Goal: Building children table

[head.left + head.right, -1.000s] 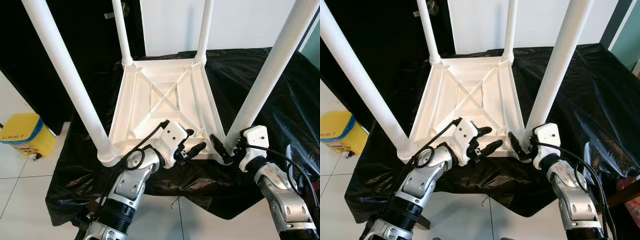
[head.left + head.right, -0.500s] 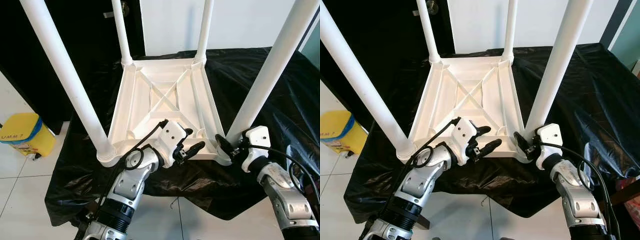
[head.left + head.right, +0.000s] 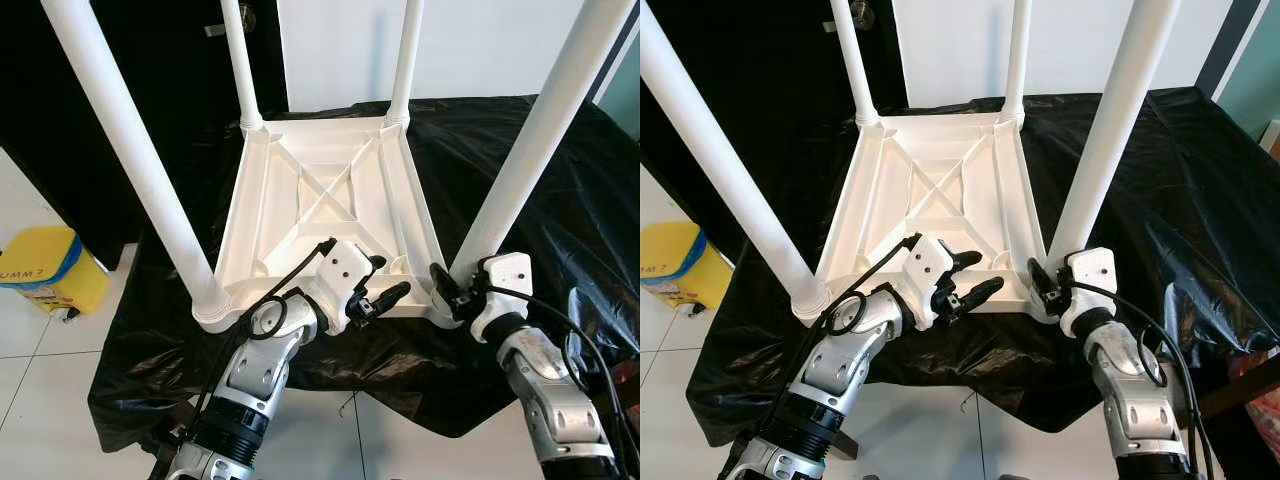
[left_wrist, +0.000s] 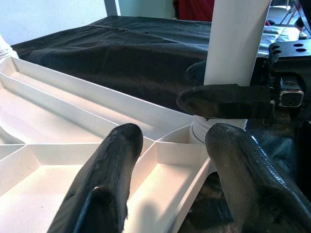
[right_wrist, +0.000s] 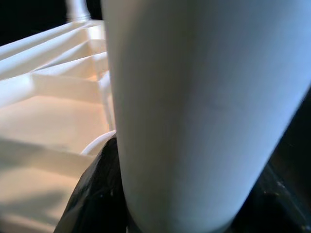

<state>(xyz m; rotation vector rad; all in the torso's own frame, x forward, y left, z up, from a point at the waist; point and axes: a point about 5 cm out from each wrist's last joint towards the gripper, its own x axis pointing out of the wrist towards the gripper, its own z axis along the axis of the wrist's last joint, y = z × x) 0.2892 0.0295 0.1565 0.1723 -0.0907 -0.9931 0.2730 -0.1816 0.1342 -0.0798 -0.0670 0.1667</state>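
- The white plastic children's table (image 3: 330, 205) lies upside down on a surface draped in black plastic sheeting (image 3: 560, 190); its ribbed underside faces up, and all four white legs stand in their corner sockets.
- The right gripper (image 3: 450, 292) is at the foot of the near right leg (image 3: 520, 160); a second ago it stood slightly off from the socket, and it has since closed in so that its fingers bracket the base of the leg; in the right wrist view the leg (image 5: 204, 111) fills the frame with one black finger (image 5: 97, 194) pressed beside it.
- From the left wrist view, one finger of that gripper lies across the front of the leg just above the socket collar; the grip looks clamped on the leg, though the far finger is hidden behind it.
- The left gripper (image 3: 385, 292) hovers over the near rim of the table; its fingers (image 4: 112, 165) are spread apart and hold nothing; it has barely moved over the last second.
- My judgement: the approach to the leg has ended and the hold has begun; the likely step in hand is seating or tightening this last leg, so assembly looks nearly complete.
- A yellow container (image 3: 45, 265) sits on the tiled floor to the left, well apart from the work.
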